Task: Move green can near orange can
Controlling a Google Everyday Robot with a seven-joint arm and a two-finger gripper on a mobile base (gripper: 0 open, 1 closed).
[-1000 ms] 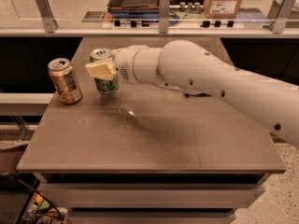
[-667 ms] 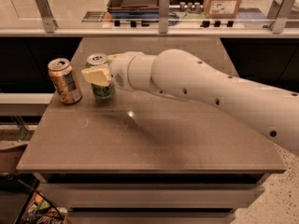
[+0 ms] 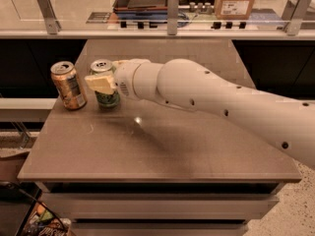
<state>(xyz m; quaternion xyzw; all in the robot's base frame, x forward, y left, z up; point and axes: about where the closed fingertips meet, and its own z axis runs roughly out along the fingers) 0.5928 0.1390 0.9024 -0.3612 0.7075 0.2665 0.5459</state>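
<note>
So, green can (image 3: 109, 100) sits far-left on table (image 3: 162, 151), just right of orange can (image 3: 68, 85), small gap between, both upright. Gripper (image 3: 105, 75) opening around green can mid-body, one cream pad (image 3: 100, 84) across near side, other behind. Thin aluminium cylinder, smooth printed skin, silver top. Probably light, slick, dents easy if squeezed hard. Mid-height side grip looks right imo. Table matte brown, flat. Arm (image 3: 211, 97) smooth white shell.
</note>
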